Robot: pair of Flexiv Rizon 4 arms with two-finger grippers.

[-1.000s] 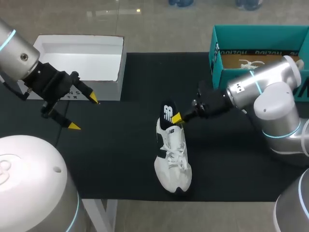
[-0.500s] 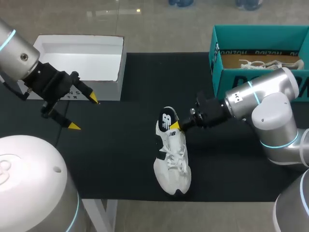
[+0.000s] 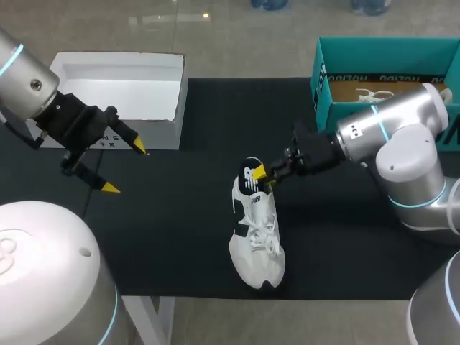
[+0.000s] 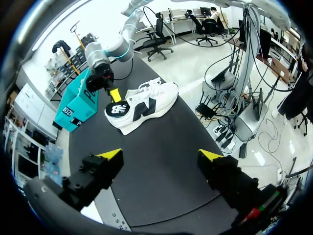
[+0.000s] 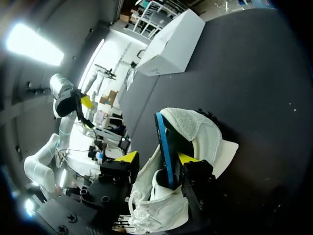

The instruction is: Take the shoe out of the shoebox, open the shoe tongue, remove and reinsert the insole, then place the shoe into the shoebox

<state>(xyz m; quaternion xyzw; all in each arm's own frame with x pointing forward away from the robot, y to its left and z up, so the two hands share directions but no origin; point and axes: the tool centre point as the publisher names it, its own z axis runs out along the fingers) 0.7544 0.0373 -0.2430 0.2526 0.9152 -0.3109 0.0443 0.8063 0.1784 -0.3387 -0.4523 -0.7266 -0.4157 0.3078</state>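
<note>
Right end effector [image 5: 158, 157], open, is straddling the insole [image 5: 164, 142] sticking up from the shoe [image 3: 257, 241]; left end effector [image 3: 125, 169] is hovering wide open.

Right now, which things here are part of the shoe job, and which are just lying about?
Job: shoe, insole sticking up at its heel, teal shoebox, right tool at the insole.
Lying about: white box, second shoe in the shoebox.

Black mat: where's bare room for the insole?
Widest bare stretch of the black mat: between the left claw and the white lace-up sneaker, in front of the white open cardboard box. A smaller patch sits between sneaker and right arm. Crowded at the sneaker's heel, where the right claw meets the black insole, and by the teal shoebox.
</note>
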